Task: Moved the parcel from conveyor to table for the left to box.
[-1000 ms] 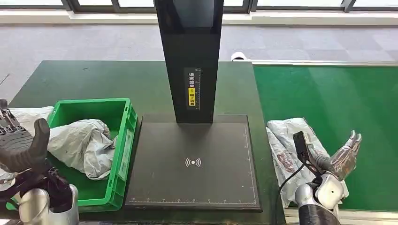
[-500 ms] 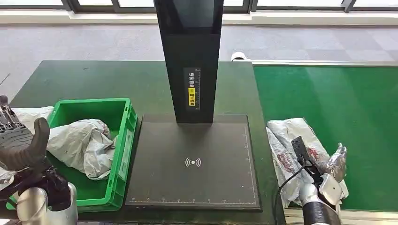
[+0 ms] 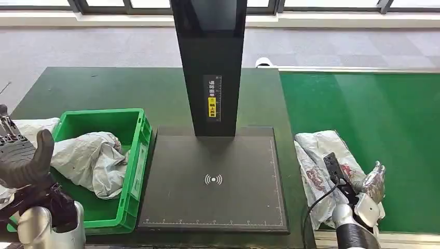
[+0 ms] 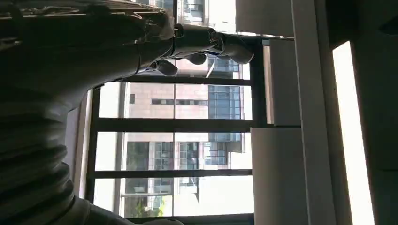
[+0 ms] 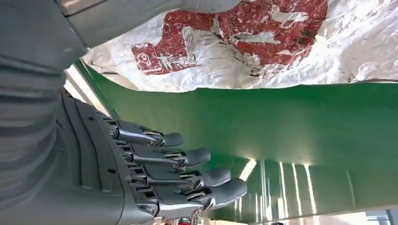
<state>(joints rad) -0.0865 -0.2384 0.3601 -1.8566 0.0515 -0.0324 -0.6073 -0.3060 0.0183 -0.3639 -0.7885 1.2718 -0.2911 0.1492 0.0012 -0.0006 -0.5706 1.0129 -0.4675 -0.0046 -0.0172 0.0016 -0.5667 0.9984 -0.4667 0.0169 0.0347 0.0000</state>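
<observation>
Parcel point(image 3: 322, 171) on the conveyor point(image 3: 384, 119) — just beside the right hand point(image 3: 374, 182), thumb side; the hand's fingers spread, grasping nothing.

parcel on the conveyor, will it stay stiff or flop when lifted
The parcel is a crumpled, wrinkled plastic bag, so it will probably sag and fold around the right robot hand rather than hold shape. It lies flat on the conveyor, so it seems light. The glossy film may be slippery.
</observation>
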